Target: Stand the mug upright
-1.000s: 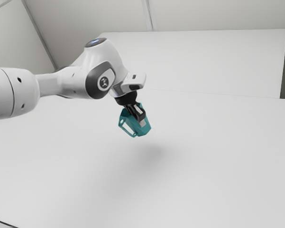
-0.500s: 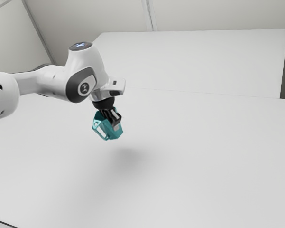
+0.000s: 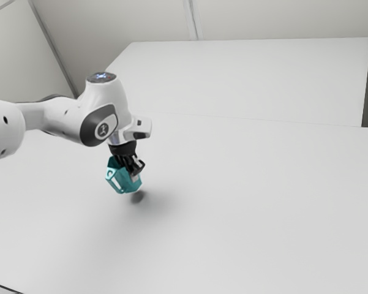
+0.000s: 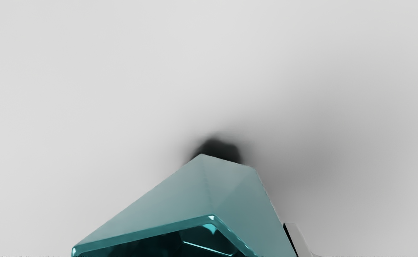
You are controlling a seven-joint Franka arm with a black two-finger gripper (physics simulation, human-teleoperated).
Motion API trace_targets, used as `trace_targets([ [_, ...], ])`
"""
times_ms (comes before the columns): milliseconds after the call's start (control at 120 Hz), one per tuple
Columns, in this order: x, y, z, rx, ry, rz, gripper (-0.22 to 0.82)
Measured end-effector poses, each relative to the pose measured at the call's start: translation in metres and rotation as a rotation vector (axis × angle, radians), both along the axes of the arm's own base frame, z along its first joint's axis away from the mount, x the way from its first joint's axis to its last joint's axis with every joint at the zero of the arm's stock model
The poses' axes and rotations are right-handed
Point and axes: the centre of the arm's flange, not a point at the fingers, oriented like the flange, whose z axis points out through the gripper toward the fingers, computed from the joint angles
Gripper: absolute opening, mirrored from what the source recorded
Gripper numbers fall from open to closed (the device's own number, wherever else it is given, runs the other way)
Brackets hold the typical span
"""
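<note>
Probably light, stiff and slick, mug is held tilted, clamped by gripper; opposite walls best grasped.

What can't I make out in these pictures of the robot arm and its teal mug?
- Part of the mug's wall: exterior view, covered by the end effector.
- The mug's far side: exterior view, hidden by its own body.
- The rest of the mug's rim: wrist view, cut off by the bottom edge.
- The arm's base: exterior view, beyond the left edge.
- What the thin dark line is: exterior view, cut off at the lower-left corner.
</note>
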Motion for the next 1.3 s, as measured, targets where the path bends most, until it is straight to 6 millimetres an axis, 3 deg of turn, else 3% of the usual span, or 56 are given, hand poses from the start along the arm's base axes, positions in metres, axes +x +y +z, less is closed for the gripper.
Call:
trace_targets([
  [625, -0.001, -0.083, -0.010, 0.011, -0.065, -0.117, -0.18],
  [758, -0.002, -0.093, -0.015, 0.012, -0.064, -0.129, -0.18],
  [917, 0.002, -0.073, -0.017, 0.014, -0.065, -0.087, -0.18],
  [1175, 0.015, 0.006, -0.031, 0.025, -0.062, 0.065, -0.18],
  [1233, 0.016, 0.011, -0.035, 0.026, -0.062, 0.075, -0.18],
  [1300, 0.017, 0.003, -0.037, 0.026, -0.063, 0.061, -0.18],
])
